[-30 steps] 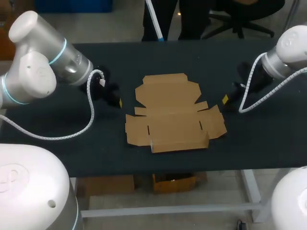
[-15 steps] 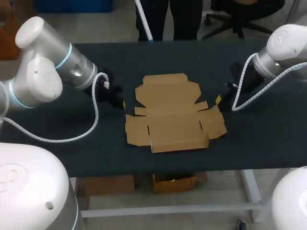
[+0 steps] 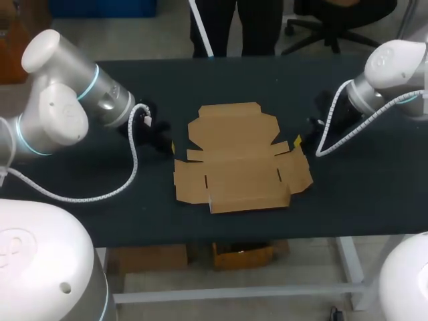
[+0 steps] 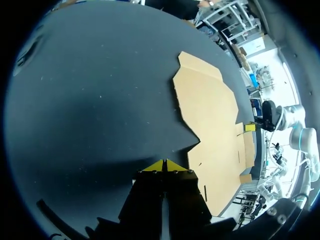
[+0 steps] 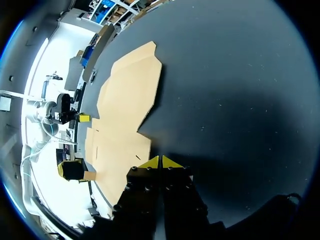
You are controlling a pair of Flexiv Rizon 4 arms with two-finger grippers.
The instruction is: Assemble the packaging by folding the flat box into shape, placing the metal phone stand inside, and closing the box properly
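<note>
Both arms have edged inward: the left end effector [image 3: 172, 146] and the right end effector [image 3: 297, 141], each with fingers pressed together, flank the flat box [image 3: 241, 160] lying unfolded mid-counter [image 3: 361, 200].

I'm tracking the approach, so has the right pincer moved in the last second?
Yes. The right pincer has moved toward the flat box, and its yellow tip is now just off the box's right flap.
</note>
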